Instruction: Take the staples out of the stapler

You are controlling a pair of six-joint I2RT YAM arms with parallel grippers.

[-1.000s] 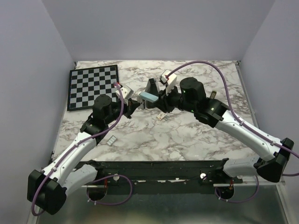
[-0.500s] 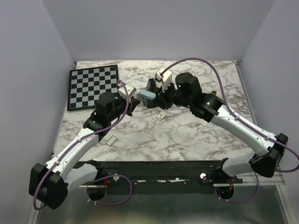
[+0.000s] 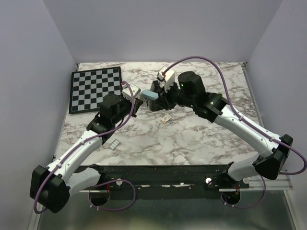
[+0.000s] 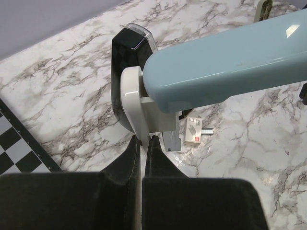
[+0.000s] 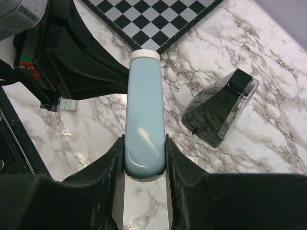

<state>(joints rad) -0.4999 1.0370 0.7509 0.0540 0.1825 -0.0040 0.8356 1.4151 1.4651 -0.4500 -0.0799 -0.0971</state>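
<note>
Both arms have carried the stapler (image 3: 150,96) slightly toward the far edge. Top view: it hangs between my pincers, while the staples (image 3: 115,144) lie toward the near-left corner. Left wrist: my left pincer (image 4: 142,140), nearly closed, pinches its white tail, presumably to draw it out. Right wrist: my right pincer (image 5: 144,143) clamps the body, steadying it.

Bright, even overhead light casts only soft shadows on the table (image 3: 192,139). Small glare spots mark the stapler (image 5: 144,110); close wrist-view foregrounds look slightly soft.
</note>
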